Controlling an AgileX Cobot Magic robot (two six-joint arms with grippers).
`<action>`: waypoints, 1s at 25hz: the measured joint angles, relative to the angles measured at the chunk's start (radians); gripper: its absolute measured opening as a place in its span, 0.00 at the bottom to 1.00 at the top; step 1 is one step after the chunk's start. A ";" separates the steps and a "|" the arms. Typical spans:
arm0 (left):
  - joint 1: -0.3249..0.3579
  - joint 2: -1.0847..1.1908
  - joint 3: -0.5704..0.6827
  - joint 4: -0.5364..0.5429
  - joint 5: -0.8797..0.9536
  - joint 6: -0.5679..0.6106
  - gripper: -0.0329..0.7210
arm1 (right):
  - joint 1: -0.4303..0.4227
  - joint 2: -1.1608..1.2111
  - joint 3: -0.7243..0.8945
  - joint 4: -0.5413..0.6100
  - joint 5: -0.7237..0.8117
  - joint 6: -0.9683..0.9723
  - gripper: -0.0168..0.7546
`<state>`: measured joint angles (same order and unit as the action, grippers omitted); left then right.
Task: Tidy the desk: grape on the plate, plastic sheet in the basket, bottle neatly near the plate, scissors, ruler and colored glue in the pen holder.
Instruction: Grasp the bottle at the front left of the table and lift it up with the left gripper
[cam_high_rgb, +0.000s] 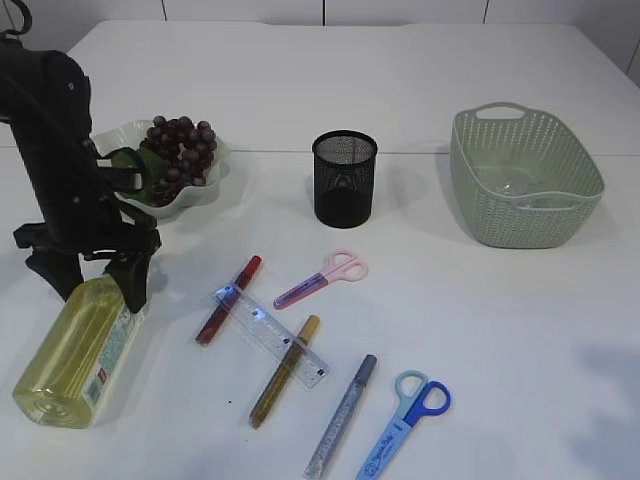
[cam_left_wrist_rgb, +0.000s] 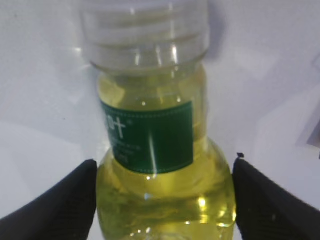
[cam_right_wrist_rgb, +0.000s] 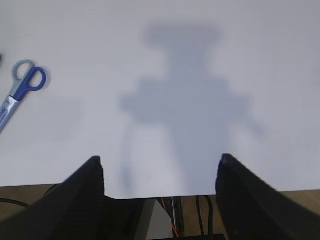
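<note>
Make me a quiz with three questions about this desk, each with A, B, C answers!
1. Where are the grapes?
A. in the basket
B. on the plate
C. in the pen holder

2. How many pairs of scissors lie on the table?
A. one
B. two
C. four

3. How is the bottle right now?
A. lying on its side
B. standing upright
C. inside the basket

Answers:
1 B, the grapes sit on the white plate at the back left.
2 B, there is a pink pair and a blue pair.
3 A, the bottle lies flat on the table with the left gripper open on either side of it.
</note>
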<state>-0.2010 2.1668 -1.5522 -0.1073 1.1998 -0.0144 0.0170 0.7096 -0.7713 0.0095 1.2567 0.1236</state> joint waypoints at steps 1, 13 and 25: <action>0.000 0.002 0.000 0.000 0.000 0.000 0.83 | 0.000 0.000 0.000 0.000 0.000 0.000 0.73; 0.000 0.027 -0.002 -0.009 -0.007 0.000 0.83 | 0.000 0.000 0.000 -0.001 0.000 0.002 0.73; 0.000 0.044 -0.004 -0.014 -0.009 -0.001 0.68 | 0.000 0.000 0.000 -0.001 0.000 0.002 0.73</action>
<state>-0.2010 2.2113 -1.5566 -0.1209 1.1908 -0.0151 0.0170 0.7096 -0.7713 0.0083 1.2567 0.1252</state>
